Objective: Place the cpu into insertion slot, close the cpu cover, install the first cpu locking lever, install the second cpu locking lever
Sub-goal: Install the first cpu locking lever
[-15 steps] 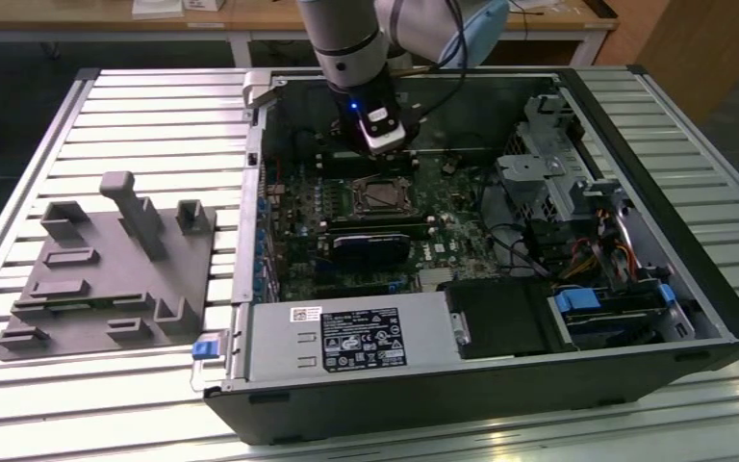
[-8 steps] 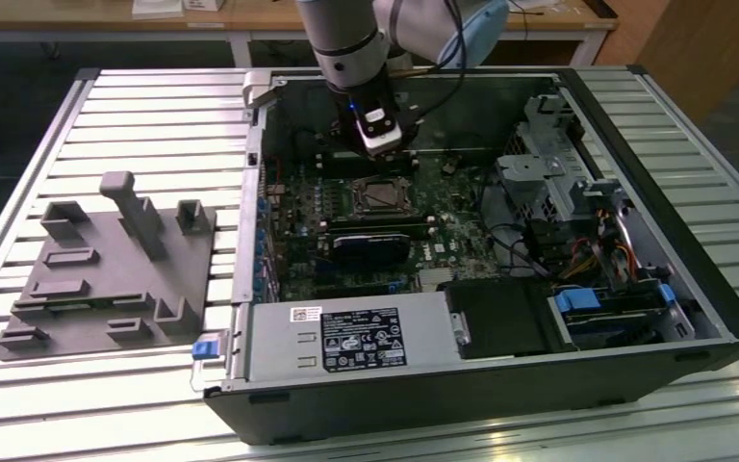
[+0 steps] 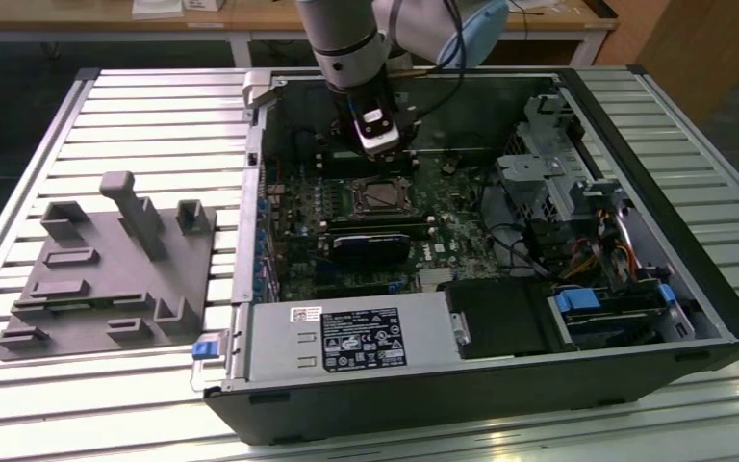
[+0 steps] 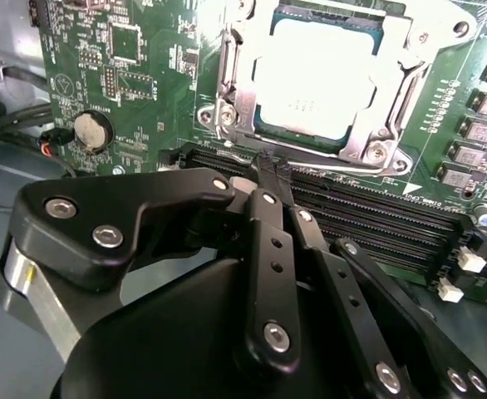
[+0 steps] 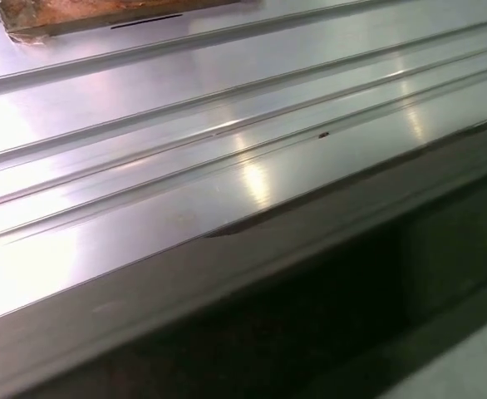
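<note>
Exterior view overlooks the case (image 3: 472,409); second wrist view hugs its motherboard (image 4: 144,100).

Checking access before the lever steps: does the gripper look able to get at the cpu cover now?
Probably yes. The gripper hangs over the memory slots right beside the cpu cover, which lies flat around the cpu, and nothing stands between them.

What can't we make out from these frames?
- cpu cover far edge: cut off by the picture edge, second wrist view.
- What the gripper touches at its tips: its own links hide it, second wrist view.
- Latch state at the insertion slot: too small, exterior view.
</note>
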Robot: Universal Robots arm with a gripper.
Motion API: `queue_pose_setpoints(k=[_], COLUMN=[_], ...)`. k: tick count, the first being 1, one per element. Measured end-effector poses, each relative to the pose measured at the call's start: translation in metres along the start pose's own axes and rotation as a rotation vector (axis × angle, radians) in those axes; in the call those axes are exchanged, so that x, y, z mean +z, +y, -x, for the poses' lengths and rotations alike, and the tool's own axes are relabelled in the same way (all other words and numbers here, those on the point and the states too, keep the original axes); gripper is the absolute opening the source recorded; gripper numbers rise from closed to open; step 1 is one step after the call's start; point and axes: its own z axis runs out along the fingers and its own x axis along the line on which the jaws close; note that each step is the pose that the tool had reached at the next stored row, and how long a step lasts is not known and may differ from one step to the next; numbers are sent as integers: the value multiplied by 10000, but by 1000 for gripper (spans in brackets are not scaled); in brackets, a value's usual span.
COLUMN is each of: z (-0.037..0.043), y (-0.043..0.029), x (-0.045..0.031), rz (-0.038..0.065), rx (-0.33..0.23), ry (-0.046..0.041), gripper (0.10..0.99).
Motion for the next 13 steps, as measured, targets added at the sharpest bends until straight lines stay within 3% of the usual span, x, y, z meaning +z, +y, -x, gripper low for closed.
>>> queue_pose_setpoints(k=[13], z=[-27], y=[37], x=[20], rz=[-89], rx=[286], ry=[-49], gripper=[106])
